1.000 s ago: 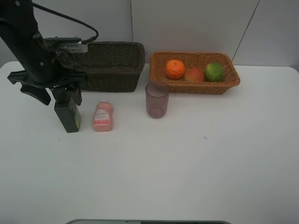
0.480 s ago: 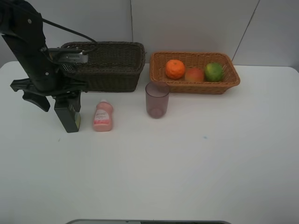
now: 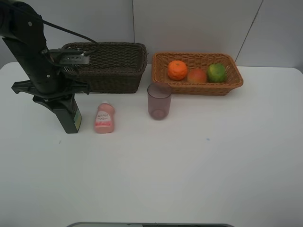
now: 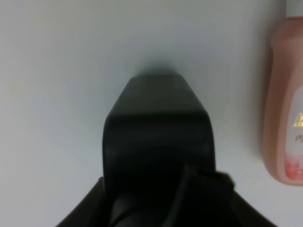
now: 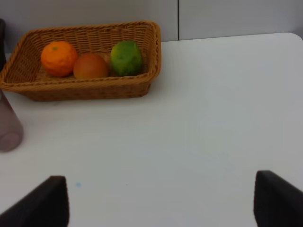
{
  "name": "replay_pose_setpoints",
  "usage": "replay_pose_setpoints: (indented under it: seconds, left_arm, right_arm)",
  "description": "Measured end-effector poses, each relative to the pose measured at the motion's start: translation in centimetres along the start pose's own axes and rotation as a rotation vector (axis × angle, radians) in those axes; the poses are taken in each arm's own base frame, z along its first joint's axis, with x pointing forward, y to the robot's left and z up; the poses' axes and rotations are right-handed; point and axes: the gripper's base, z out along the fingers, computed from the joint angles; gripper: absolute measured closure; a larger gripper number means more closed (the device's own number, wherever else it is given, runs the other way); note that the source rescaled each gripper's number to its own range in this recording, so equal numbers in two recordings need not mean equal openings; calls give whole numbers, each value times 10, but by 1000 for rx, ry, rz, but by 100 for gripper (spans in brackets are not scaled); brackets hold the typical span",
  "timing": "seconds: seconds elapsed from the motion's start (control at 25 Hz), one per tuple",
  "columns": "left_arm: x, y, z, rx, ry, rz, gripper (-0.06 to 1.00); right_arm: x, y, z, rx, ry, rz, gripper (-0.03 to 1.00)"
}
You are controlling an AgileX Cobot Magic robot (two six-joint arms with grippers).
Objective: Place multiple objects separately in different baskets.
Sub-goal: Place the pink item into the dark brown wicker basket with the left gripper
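Dark green pump bottle (image 3: 70,119) stands upright on the counter (image 3: 189,165), left end effector (image 3: 59,100) clamped on its top. Pink bottle (image 3: 103,118) lies just beside, mauve cup (image 3: 159,101) further over, dark basket (image 3: 113,66) behind. Right end effector (image 5: 165,203) hangs spread open.

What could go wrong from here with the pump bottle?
1. The left gripper holds the tall pump bottle near its top; it may swing or slip when lifted.
2. The pink bottle lies close beside it and could get knocked.
3. The dark basket has a high wall; a low carry might clip it.
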Motion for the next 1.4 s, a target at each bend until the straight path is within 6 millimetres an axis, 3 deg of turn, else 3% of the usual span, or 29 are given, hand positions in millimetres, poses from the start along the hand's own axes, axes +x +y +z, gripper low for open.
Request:
replay_pose_setpoints:
  seconds: [0.56,0.76,1.2,1.4]
  left_arm:
    - [0,0,1,-1,3,-25,45]
    - [-7,-1,-12,-10,21,-29,45]
    - [-71,-13,-109,18,-129,17,45]
    - [-115,-24,-115,23,-162,31,45]
  right_arm:
    - [0,0,0,0,0,0,36]
    - [0,0,0,0,0,0,36]
    - [0,0,0,0,0,0,36]
    - [0,0,0,0,0,0,36]
